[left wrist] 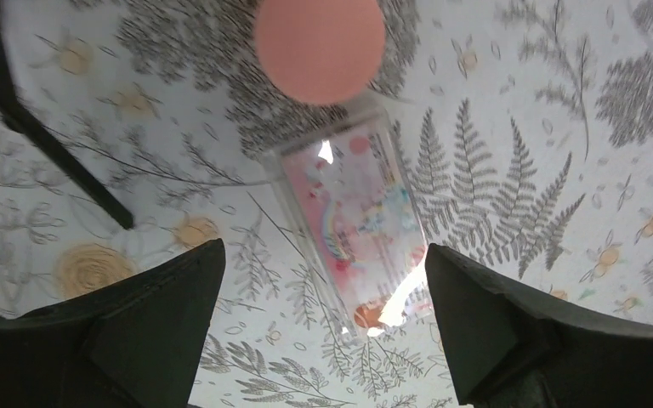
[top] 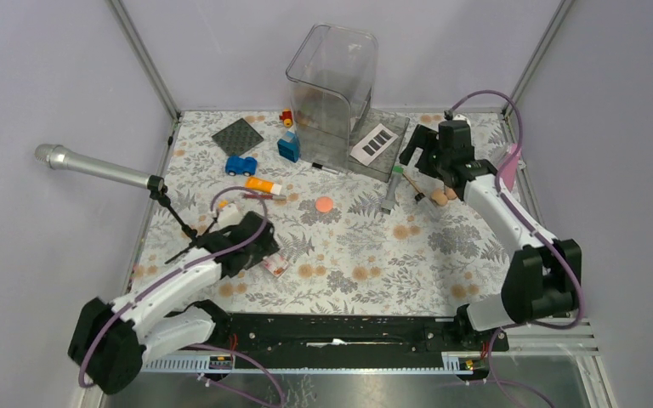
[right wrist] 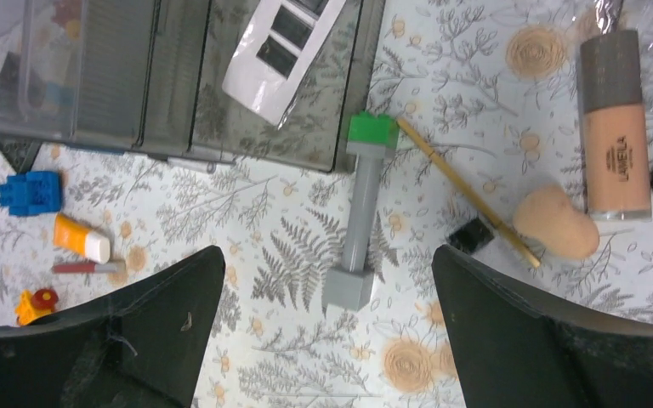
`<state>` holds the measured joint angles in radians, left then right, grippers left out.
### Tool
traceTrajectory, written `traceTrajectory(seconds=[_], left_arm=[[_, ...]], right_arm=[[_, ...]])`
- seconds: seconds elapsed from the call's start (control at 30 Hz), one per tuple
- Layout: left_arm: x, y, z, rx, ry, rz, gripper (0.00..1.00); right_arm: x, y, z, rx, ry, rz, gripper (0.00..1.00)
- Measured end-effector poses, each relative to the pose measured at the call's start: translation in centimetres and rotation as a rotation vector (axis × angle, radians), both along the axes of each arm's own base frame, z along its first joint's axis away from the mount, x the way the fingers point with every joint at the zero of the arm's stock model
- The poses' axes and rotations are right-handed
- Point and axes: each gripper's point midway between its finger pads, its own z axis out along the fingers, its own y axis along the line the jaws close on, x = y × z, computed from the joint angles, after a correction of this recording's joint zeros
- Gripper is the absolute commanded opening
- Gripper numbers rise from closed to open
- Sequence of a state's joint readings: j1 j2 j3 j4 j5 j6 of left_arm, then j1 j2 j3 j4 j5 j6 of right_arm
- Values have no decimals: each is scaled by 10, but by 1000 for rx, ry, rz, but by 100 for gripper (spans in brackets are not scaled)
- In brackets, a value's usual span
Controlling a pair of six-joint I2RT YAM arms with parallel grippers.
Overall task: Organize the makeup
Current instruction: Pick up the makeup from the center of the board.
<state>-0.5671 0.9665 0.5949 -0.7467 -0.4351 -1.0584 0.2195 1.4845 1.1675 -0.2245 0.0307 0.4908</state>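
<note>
Near left, the released left claw (left wrist: 323,255) hovers over the clear pink-shade palette (left wrist: 349,212); its flat case could skid from an off-centre pinch. Far right, the right claw (right wrist: 325,255) gapes too.

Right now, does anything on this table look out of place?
Yes. A blue toy car and a blue block sit just left of the clear plastic box, and a silver microphone on a stand leans out to the left. None is makeup.

Bright, even, diffuse light; shadows soft and short. Left wrist view: coral-pink disc (left wrist: 319,47) blurred, glare on clear palette (left wrist: 349,229). Wrist views bow at edges.
</note>
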Motion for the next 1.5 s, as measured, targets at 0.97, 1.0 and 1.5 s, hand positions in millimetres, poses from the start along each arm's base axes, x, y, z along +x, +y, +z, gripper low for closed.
traceTrajectory(seconds=[0.97,1.0,1.5], left_arm=[[18,-40,-52,152,57,-39,91],[19,-43,-52,153,53,-49,92],[23,-74,-51,137,11,-192,77]], right_arm=[[-68,1,7,26,-69,42,100],[-69,1,7,25,-70,40,100],[-77,-4,2,14,-62,28,100]])
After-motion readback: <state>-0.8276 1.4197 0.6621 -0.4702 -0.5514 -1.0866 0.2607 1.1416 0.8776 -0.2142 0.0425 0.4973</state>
